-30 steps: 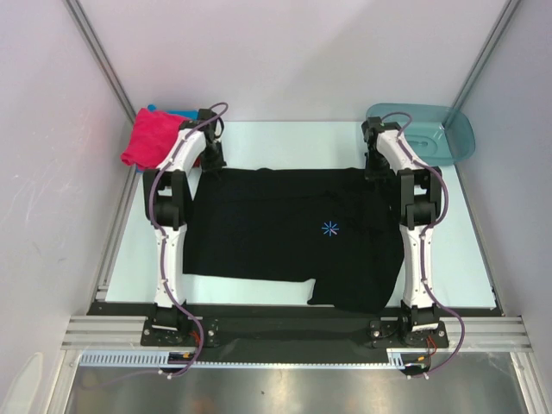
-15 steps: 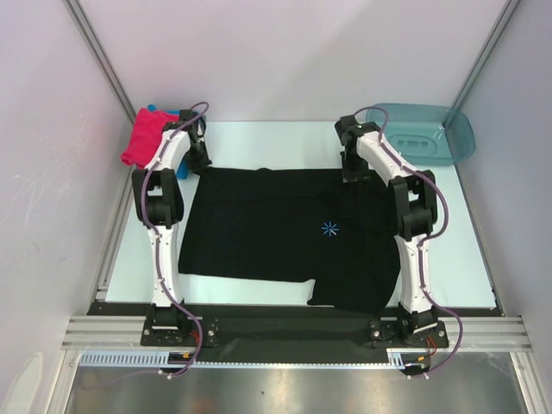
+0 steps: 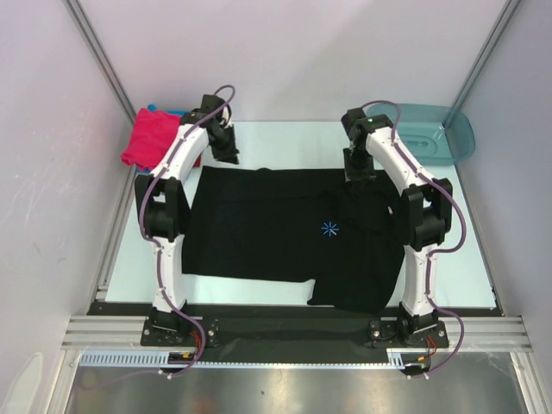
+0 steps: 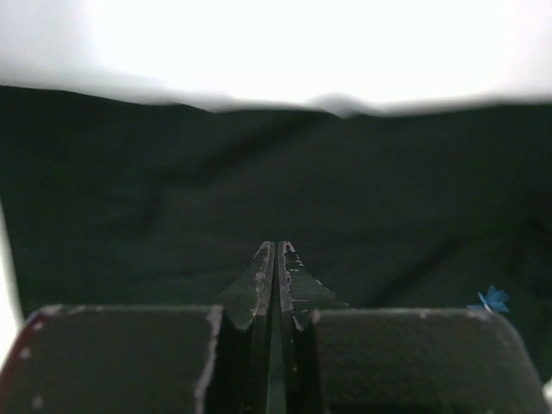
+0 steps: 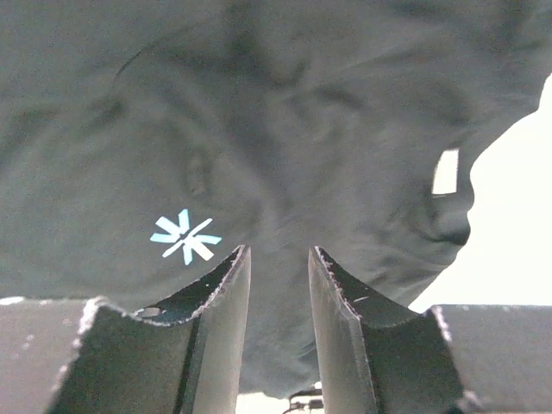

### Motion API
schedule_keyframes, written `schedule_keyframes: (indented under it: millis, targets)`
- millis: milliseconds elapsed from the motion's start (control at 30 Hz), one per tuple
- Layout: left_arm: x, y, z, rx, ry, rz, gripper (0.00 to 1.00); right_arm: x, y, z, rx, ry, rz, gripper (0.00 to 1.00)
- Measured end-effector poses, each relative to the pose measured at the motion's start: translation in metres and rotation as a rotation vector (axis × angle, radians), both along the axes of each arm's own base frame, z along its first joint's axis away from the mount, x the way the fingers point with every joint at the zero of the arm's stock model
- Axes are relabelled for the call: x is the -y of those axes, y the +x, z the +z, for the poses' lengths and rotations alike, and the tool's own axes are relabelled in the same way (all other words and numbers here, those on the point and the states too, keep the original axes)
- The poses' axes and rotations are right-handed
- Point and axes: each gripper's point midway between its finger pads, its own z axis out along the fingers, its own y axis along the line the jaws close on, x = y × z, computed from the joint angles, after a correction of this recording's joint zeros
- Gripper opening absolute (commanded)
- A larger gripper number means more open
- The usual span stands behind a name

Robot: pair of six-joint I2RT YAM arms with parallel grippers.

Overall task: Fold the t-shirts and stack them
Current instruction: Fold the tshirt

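Note:
A large black t-shirt (image 3: 276,233) lies spread flat on the table, its blue-white starburst print (image 3: 329,228) right of middle. My left gripper (image 3: 229,153) hovers over the shirt's back left edge. In the left wrist view its fingers (image 4: 276,246) are pressed together with nothing between them, above black cloth (image 4: 172,190). My right gripper (image 3: 356,172) hangs over the back right of the shirt. Its jaws (image 5: 278,252) stand apart and empty above the cloth (image 5: 302,129), close to the print (image 5: 185,236). A folded magenta-pink shirt (image 3: 151,138) lies at the back left with a blue one (image 3: 177,114) under it.
A translucent teal basin (image 3: 440,129) sits at the back right corner. Grey walls close in the table on three sides. The shirt's lower right part reaches the table's front edge (image 3: 293,306).
The right gripper has opened, let go of the shirt's back edge and shifted left. The left gripper has risen and moved right, away from the pink shirt.

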Motion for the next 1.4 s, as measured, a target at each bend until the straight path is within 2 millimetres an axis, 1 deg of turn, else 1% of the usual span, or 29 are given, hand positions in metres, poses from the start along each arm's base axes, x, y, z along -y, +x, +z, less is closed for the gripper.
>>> schedule_keyframes:
  millis: [133, 200, 267, 367, 533, 600, 767, 1133, 1233, 1333, 1367, 1400]
  targets:
    - [0.039, -0.015, 0.020, 0.032, -0.046, -0.073, 0.08, -0.026, -0.018, -0.008, -0.055, 0.037, 0.067, 0.38]
    - [0.050, -0.018, 0.024, 0.039, -0.056, -0.095, 0.08, -0.036, -0.022, -0.010, -0.063, 0.050, 0.093, 0.38]
    - [0.056, -0.020, 0.023, 0.036, -0.063, -0.102, 0.08, -0.045, -0.026, -0.012, -0.075, 0.066, 0.115, 0.38]
    - [0.056, -0.023, 0.019, 0.023, -0.061, -0.102, 0.08, -0.050, -0.033, -0.019, -0.097, 0.074, 0.134, 0.36]
    - [0.055, -0.022, 0.019, 0.023, -0.062, -0.098, 0.08, -0.052, -0.049, -0.041, -0.156, 0.056, 0.160, 0.36]
    - [0.055, -0.023, 0.019, 0.023, -0.063, -0.095, 0.08, -0.054, -0.052, -0.048, -0.165, 0.053, 0.170, 0.36]
    - [0.055, -0.024, 0.020, 0.023, -0.064, -0.092, 0.08, -0.061, -0.049, -0.059, -0.151, 0.066, 0.193, 0.37]
    - [0.052, -0.031, 0.027, 0.014, -0.058, -0.092, 0.06, -0.067, -0.037, -0.093, -0.140, 0.071, 0.205, 0.38]
    - [0.051, -0.032, 0.027, 0.010, -0.055, -0.091, 0.05, -0.069, -0.034, -0.101, -0.139, 0.071, 0.206, 0.34]
    - [0.051, -0.033, 0.026, 0.004, -0.052, -0.091, 0.05, -0.068, -0.033, -0.106, -0.143, 0.065, 0.206, 0.24]
    - [0.051, -0.033, 0.026, 0.003, -0.053, -0.090, 0.05, -0.068, -0.032, -0.105, -0.142, 0.065, 0.206, 0.18]
    - [0.051, -0.033, 0.026, 0.003, -0.053, -0.090, 0.05, -0.068, -0.032, -0.105, -0.141, 0.064, 0.205, 0.16]
